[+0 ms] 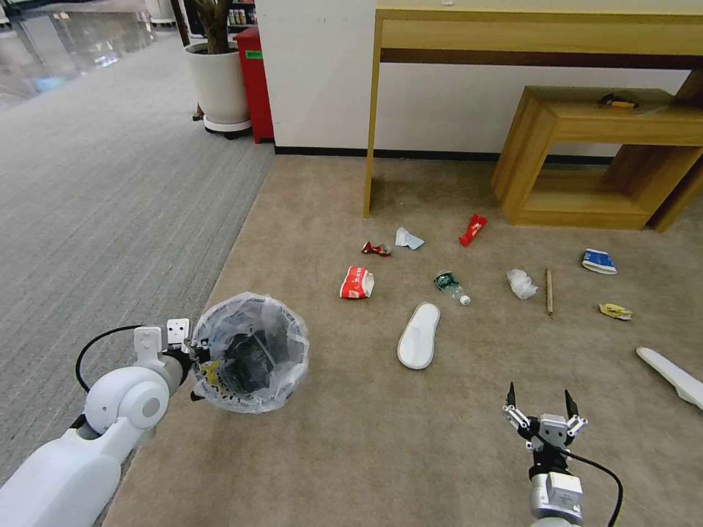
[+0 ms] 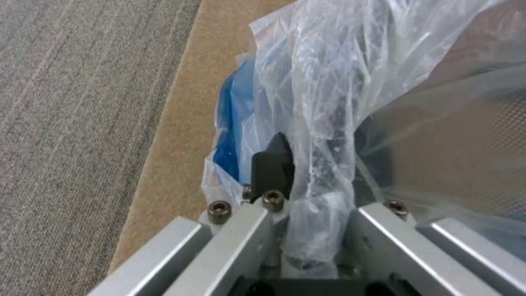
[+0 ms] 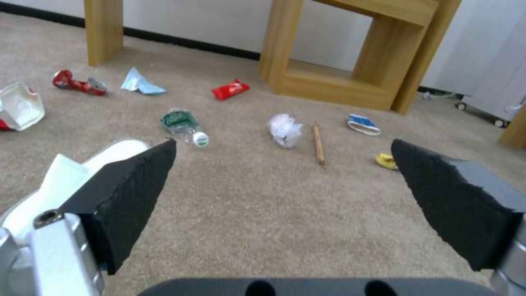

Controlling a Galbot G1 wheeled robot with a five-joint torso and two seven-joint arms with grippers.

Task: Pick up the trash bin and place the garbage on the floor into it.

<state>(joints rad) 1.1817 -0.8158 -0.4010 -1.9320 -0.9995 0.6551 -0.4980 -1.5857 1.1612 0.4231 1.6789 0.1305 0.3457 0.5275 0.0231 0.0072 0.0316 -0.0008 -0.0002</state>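
Now left gripper (image 1: 196,356) clamps trash bin (image 1: 253,351) (rim) – right gripper (image 1: 542,404) agape

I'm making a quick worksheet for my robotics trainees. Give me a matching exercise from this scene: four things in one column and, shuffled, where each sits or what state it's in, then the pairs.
Things:
1. trash bin
2. right gripper
3. wooden stick
4. green-label bottle

Places or states:
A. open, above bare beige carpet
B. lying beside the white paper wad
C. held at its rim by the left gripper
D. lying just beyond the toe of the white slipper

Pairs: 1-C, 2-A, 3-B, 4-D
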